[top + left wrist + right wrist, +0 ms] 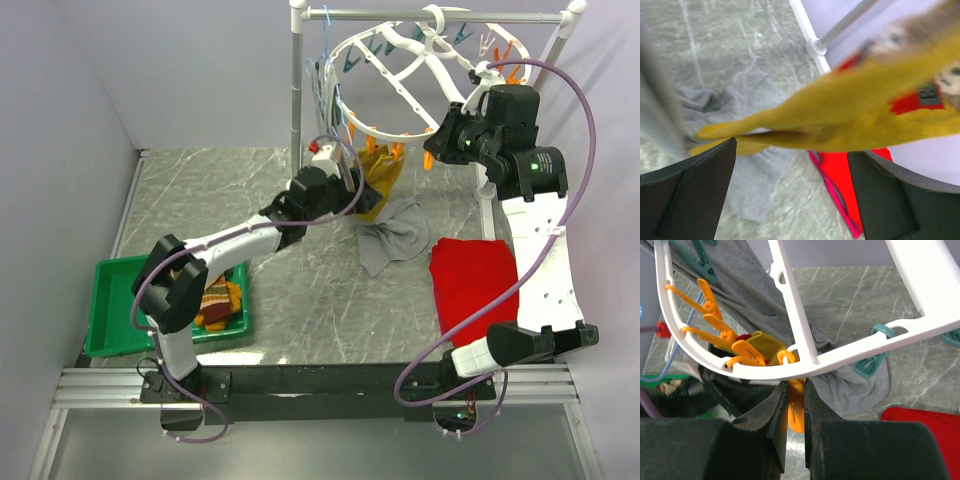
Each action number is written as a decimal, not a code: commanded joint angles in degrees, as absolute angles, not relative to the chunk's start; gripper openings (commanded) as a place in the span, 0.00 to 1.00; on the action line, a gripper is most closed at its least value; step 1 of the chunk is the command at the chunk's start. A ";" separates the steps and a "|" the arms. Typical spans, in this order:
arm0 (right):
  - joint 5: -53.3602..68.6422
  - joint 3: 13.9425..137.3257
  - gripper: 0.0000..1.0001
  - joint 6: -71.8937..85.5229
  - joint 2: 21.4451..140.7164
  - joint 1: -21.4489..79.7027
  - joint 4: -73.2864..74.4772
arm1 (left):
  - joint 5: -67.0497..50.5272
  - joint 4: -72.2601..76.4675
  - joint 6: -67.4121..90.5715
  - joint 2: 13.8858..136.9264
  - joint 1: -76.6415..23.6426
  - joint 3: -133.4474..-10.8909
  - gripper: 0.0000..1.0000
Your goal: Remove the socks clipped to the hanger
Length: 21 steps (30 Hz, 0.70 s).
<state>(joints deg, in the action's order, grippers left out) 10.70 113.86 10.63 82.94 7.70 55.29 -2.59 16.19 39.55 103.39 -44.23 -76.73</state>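
Squeezing an orange clip point(796, 416) on the white peg hanger point(791, 315) above the desk's far edge, the right tool point(796, 402) is clenched. The left tool point(792, 172) gapes around the dangling mustard sock point(840, 112); it should close firmly before tugging downward.

Mustard sock point(385, 176) below the hanger point(352, 118) rim (left hand point(352, 196) beside it), right hand point(434, 150) at orange clip point(427, 160)
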 commanded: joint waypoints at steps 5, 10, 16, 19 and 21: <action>11.25 114.78 0.09 10.55 81.03 7.21 55.72 | -13.27 16.16 34.64 103.63 -40.78 -79.20 0.97; 11.51 114.44 0.08 10.63 80.95 7.21 55.37 | -16.77 17.14 33.05 103.62 -40.78 -79.27 0.97; 11.60 114.26 0.08 10.63 80.77 7.21 55.46 | -20.74 18.73 34.98 106.78 -41.75 -81.55 0.96; 11.08 113.91 0.09 10.46 80.51 7.21 55.46 | -19.69 16.44 35.42 107.84 -42.36 -83.23 0.93; 11.16 113.91 0.09 10.46 80.68 7.21 55.46 | -19.34 16.78 35.51 108.02 -42.89 -83.32 0.92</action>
<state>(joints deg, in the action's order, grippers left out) 11.05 113.86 10.63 82.94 7.60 55.31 -18.37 15.51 35.46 107.50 -41.80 -80.49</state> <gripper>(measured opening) 0.176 0.934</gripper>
